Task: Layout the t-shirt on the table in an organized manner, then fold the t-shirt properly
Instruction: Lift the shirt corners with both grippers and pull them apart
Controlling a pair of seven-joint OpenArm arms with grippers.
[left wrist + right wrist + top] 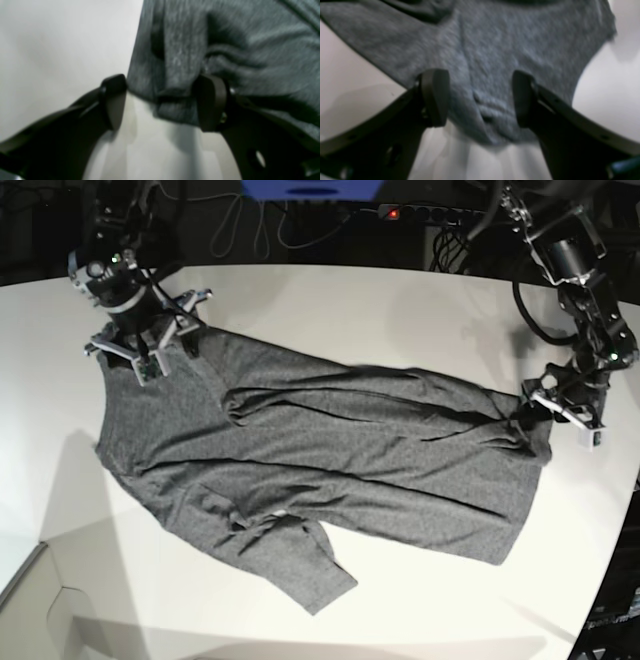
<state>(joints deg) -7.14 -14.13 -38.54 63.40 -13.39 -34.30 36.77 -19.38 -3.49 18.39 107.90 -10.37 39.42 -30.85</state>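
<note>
— What do you have on the base view, left to right?

— First my right gripper (150, 345), down at the shoulder end of the t-shirt (330, 460). Its wrist view shows the jaws parted, one finger (435, 97) on each side of a puckered bit of grey knit. The cloth sits between them but neither pad pinches it, so I call it released.

— And the shirt itself?

— It lies spread across the middle of the table (400, 300), running on a slant from upper left to lower right, with creases along the body and one sleeve folded out toward the near edge.

— The far side?

— My left gripper (540, 402) is at the shirt's right corner. In its wrist view the jaws stand apart: one finger (113, 101) is over bare white tabletop, the other touches a bunched fold of fabric — nothing clamped there either.
</note>
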